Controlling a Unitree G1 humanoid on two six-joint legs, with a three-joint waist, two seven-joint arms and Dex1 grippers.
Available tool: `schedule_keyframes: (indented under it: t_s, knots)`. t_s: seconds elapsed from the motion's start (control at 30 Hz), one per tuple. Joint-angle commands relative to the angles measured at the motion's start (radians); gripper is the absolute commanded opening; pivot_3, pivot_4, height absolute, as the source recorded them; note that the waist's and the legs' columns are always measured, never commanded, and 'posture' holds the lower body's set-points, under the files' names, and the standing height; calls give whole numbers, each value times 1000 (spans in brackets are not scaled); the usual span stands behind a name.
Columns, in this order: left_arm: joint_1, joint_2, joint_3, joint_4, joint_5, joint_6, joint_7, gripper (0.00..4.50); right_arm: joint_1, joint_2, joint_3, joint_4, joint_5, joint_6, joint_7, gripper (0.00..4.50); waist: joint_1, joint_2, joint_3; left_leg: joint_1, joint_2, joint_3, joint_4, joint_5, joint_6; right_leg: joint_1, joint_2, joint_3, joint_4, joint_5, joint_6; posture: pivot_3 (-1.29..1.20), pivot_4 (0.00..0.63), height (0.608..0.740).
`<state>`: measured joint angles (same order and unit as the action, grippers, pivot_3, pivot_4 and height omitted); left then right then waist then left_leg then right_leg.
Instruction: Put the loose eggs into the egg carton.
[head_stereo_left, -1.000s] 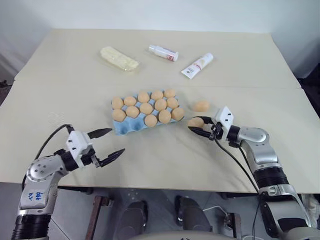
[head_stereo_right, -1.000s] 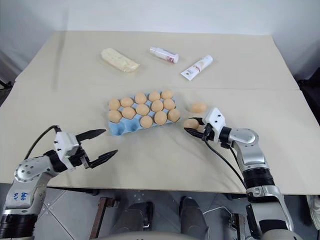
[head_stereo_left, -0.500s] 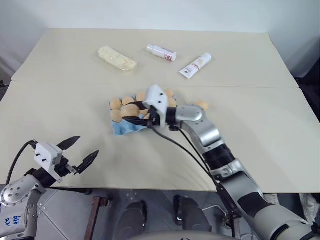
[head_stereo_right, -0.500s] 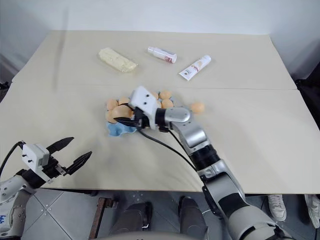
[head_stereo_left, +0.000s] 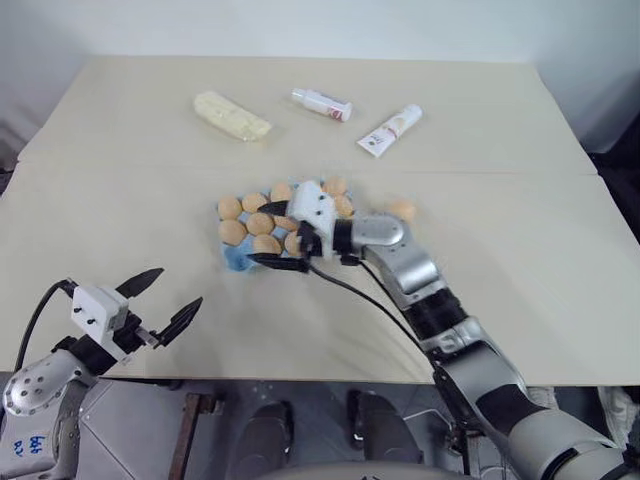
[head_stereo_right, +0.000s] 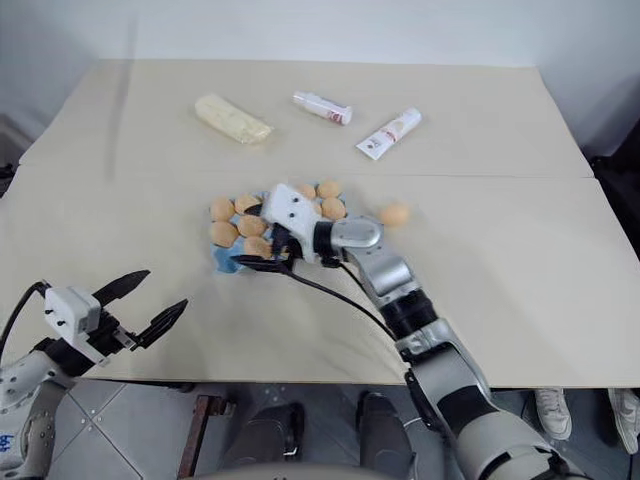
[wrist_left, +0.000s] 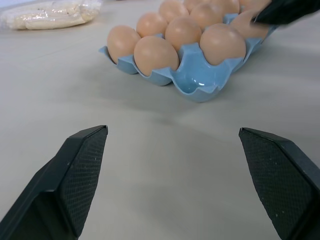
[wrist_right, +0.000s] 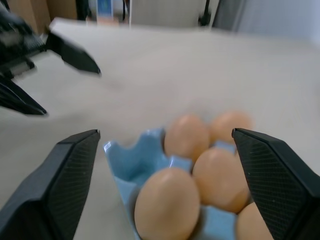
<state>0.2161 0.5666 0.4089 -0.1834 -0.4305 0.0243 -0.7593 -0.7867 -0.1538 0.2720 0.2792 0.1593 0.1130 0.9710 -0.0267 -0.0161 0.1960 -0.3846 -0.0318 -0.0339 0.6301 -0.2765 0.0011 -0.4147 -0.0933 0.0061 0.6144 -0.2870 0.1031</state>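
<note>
egg carton (head_stereo_left: 240, 258) lengthwise across table (head_stereo_left: 520, 260), slightly skewed

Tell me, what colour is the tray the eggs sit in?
The egg carton is light blue. You see it best in the left wrist view.

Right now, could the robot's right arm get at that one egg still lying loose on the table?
Probably yes. The loose egg lies on bare table just beside the egg carton, and the right end effector, open over the carton, has nothing between it and the egg.
</note>
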Motion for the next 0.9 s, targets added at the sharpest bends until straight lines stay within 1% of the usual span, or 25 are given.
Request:
schedule_keyframes:
  t_s: [0.03,0.13,0.17,0.3,0.43,0.53,0.63,0.73,0.83,0.9]
  knots:
    - [-37,20,-42,-23,2,2,-28,4500,85,-89,-107,-184,83,5,19,4455,3,0,0,-1,0,-1,0,0,0,0,0,0,-1,0,0,0,150,740]
    - [-77,34,-94,-24,-7,27,-70,4500,197,-175,-206,-277,125,-4,-6,4455,8,0,0,-2,-1,-2,0,0,1,1,-1,-1,-3,0,1,0,150,740]
    - [-88,36,-108,-24,-4,31,-76,4500,228,-199,-228,-297,125,-10,-17,4455,8,0,0,-2,-1,-2,0,-1,1,1,0,-1,-4,0,1,0,150,740]
    - [-184,37,-192,-6,13,46,-101,4500,405,-309,-383,-368,113,-49,-95,4455,7,0,0,-2,-1,-1,-1,-1,1,0,0,-1,-4,0,1,0,150,740]
    - [-274,35,-251,47,33,31,-130,4500,590,-386,-481,-361,98,-107,-119,4455,5,0,0,-2,-1,0,0,0,1,1,0,0,-3,1,1,0,150,740]
    - [-332,30,-284,88,41,28,-153,4500,671,-399,-531,-283,86,-160,-157,4455,0,0,0,0,-1,3,1,0,1,1,1,0,-2,1,2,0,150,740]
    - [-364,29,-298,119,51,17,-165,4500,685,-402,-534,-221,73,-197,-176,4455,-1,0,0,3,-1,8,2,1,2,2,2,0,1,2,4,0,150,740]
    - [-376,29,-299,134,45,18,-174,4500,651,-401,-523,-196,78,-195,-186,4455,-2,0,0,11,-1,13,2,0,3,6,1,4,3,2,4,0,150,740]
    - [-374,32,-291,129,32,26,-177,4500,580,-409,-494,-148,77,-195,-163,4455,-2,0,0,13,-1,15,2,1,4,7,1,5,5,2,4,0,150,740]
    - [-368,34,-284,125,33,22,-173,4500,503,-413,-463,-90,70,-190,-134,4455,-2,0,0,13,0,15,2,1,4,7,1,6,6,3,4,0,150,740]
